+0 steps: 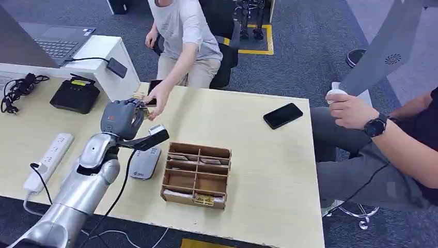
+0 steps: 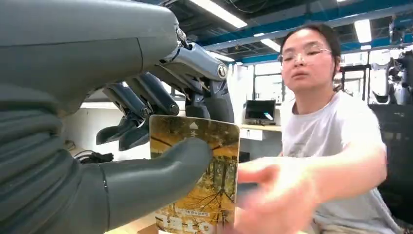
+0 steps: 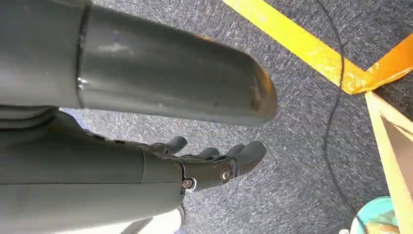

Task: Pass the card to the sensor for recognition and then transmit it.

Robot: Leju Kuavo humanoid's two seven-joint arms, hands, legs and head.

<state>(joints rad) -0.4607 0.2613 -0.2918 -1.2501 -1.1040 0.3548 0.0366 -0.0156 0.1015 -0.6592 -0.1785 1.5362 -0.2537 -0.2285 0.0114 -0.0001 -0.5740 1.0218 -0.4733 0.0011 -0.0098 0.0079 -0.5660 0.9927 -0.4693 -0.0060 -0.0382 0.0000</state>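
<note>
Left wrist view shows left hand point(image 2: 146, 146) pinching card point(image 2: 197, 175); right hand point(image 3: 209, 163) hangs loosely spread, holding nothing.

Several cards point(image 2: 204, 175), two robot hands (left point(image 1: 122, 118), right point(image 3: 214, 163)), two people point(image 1: 186, 41), one phone point(image 1: 282, 115)

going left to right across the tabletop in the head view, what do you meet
black cable bundle → white power strip → black device → left hand holding the card → wooden organizer → black phone
</note>
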